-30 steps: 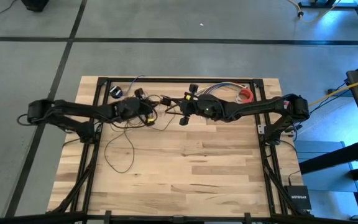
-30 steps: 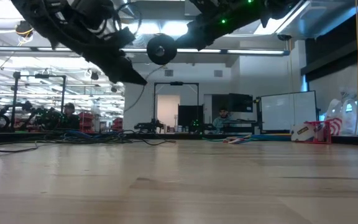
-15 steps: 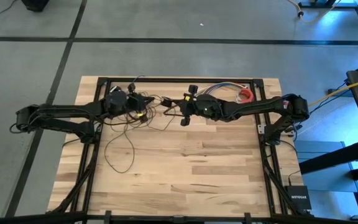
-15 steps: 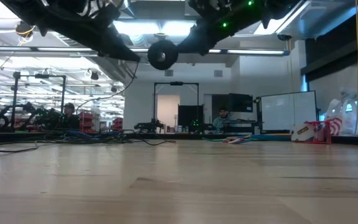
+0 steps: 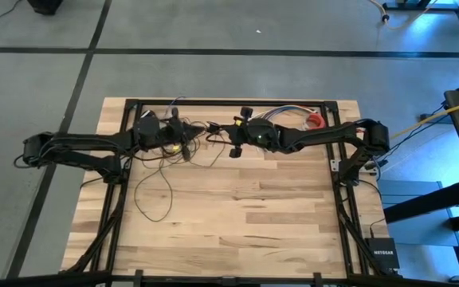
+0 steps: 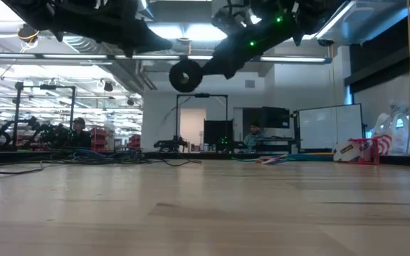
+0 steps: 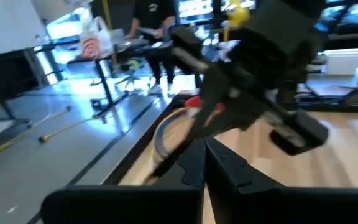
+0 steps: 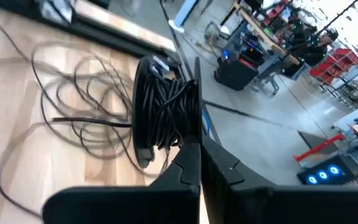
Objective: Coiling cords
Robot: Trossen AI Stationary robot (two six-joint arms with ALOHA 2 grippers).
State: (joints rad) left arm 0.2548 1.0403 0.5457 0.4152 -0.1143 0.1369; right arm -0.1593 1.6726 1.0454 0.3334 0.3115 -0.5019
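Both arms are working over the far half of the table (image 5: 237, 215), meeting near the middle of the back edge; the left gripper (image 5: 188, 131) is now sitting a little further back and to its own side than it was a second ago, when it was lower and closer to the centre; its fingers (image 7: 225, 171) are pressed together with no gap showing. The right gripper (image 5: 216, 137) is barely shifting, also pinched shut, and whether wire is caught between its tips cannot be told. The cords (image 5: 154, 187) are lying mostly loose, one long loop trailing toward the near side of the table while the tangle is gathering under the two grippers. In the right wrist view a tight black bundle (image 8: 166, 112) is standing wound just ahead of the fingers, loose loops spread on the wood beside it. The left arm's pull-back is probably drawing slack for another wrap; much wire is not yet coiled.
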